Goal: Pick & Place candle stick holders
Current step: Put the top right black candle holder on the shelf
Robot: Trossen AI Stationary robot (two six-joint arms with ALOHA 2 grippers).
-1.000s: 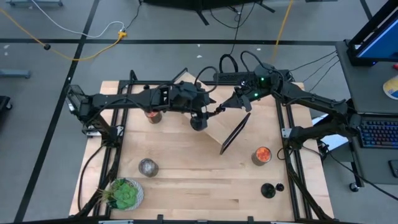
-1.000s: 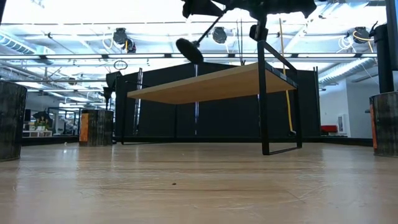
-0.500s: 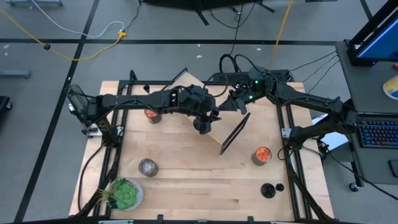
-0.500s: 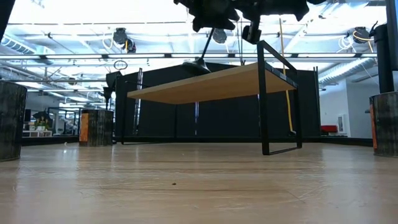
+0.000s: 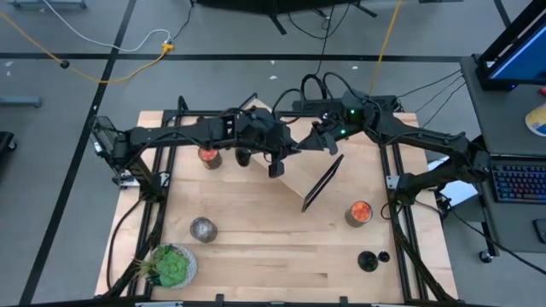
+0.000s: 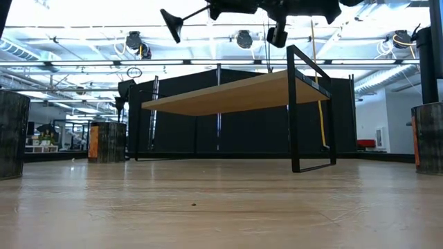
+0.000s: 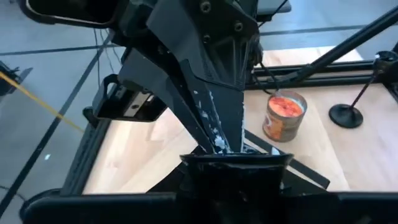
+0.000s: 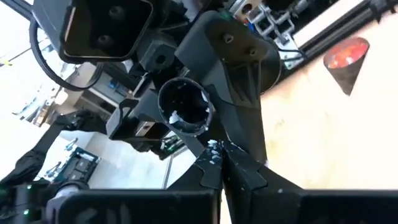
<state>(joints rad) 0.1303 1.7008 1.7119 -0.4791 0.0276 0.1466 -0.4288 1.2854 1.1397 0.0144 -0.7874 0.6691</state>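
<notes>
One black candle stick holder (image 6: 185, 14) hangs high over the table's far middle, nearly level. Its round base (image 6: 171, 17) points toward the table's left. My right gripper (image 5: 309, 143) comes in from the right and is shut on it. My left gripper (image 5: 277, 162) reaches in from the left, closed around the same holder. The base (image 8: 185, 106) lies back toward the left wrist. One more holder stands on its base at the near right. My left gripper has the holder lying along its fingers, the base (image 7: 236, 160) far back near the wrist. The place where the fingers meet the stem is hidden by the gripper bodies. The holder is clear of the table. My right gripper pinches the stem's free end (image 7: 217, 147) between its two fingertips, coming level from the table's right. The stem runs on from the fingertips toward the left arm, with the base (image 8: 185, 106) at its far end, lifted clear.
A tilted wooden shelf in a black frame (image 5: 317, 183) stands under the grippers. There are candle jars at the far left (image 5: 207, 156), near left (image 5: 203, 228) and right (image 5: 358, 213). A green plant (image 5: 171, 266) sits at the near left corner.
The holder has swung up. Its base hung low under the grippers a second ago and now points toward the table's left, nearly level. My left gripper came in around the holder and then drew slightly back toward the left.
</notes>
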